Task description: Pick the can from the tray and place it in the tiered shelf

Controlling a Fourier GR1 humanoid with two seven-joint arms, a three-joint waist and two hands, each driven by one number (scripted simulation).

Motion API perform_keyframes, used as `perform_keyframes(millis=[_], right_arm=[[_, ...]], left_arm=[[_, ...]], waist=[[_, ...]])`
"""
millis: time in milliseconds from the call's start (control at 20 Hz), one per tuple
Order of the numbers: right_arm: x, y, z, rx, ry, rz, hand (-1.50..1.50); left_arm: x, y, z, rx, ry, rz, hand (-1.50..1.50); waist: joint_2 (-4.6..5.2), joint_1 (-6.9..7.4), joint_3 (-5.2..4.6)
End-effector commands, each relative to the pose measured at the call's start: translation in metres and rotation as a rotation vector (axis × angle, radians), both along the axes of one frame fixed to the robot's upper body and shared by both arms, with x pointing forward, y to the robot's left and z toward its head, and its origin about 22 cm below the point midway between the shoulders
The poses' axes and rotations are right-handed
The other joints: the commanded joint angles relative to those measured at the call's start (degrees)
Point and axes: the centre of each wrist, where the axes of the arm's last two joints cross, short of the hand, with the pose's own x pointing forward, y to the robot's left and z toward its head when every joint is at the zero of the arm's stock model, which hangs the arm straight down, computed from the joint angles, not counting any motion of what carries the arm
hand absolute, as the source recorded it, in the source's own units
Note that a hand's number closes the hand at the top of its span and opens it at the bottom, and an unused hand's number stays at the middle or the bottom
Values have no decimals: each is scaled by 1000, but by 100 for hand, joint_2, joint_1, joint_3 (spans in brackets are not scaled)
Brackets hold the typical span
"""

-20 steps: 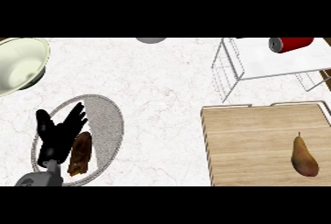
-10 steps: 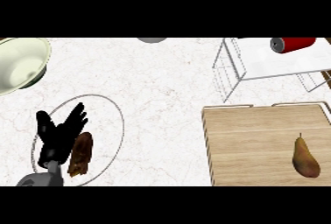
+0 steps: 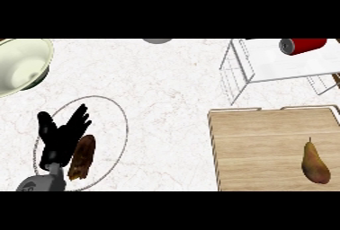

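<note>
Red metal can [image 3: 304, 45] with a silver end lies on its side on the white top of the wire-framed tiered shelf [image 3: 292, 67], just beyond the far edge of the light wooden tray [image 3: 266, 134]. So it seems to be in its place already. On the tray itself only a brown pear [image 3: 315, 162] shows, toward the near right corner.

The main risk is rolling. The can is round and has nothing visible beside it to stop it. A knock against the thin wire frame could send it along the top and off an edge.

Well to the left of the tray, the black left hand [image 3: 60, 141] hangs open with fingers spread over a round plate with a thin rim [image 3: 126, 130]. It is just beside a dark brown piece of food [image 3: 82, 158]. If it dropped lower it could press or shove that food. The right hand shows nowhere, so an arm coming back in near the shelf would be the likeliest cause of a bump.

A pale green bowl [image 3: 23, 63] stands on the white marble bench [image 3: 166, 90], far left of the tray.
</note>
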Motion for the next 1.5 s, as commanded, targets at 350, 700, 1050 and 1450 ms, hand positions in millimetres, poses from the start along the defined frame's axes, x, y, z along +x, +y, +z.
perform_keyframes(millis=[350,700,1050,1450], right_arm=[[27,-12,-41,-9,-65,3,150],[30,-13,-27,21,-56,56,150],[40,0,-44,163,-25,-20,150],[30,-29,-28,447,-60,-5,-150]], left_arm=[[2,-14,-4,-6,22,-3,0],[3,11,-9,-2,0,-18,0],[-3,-1,-2,-20,18,-13,0],[0,5,-2,-7,27,9,0]], waist=[[24,14,-11],[31,-10,-15],[5,-16,-11],[14,-49,-10]])
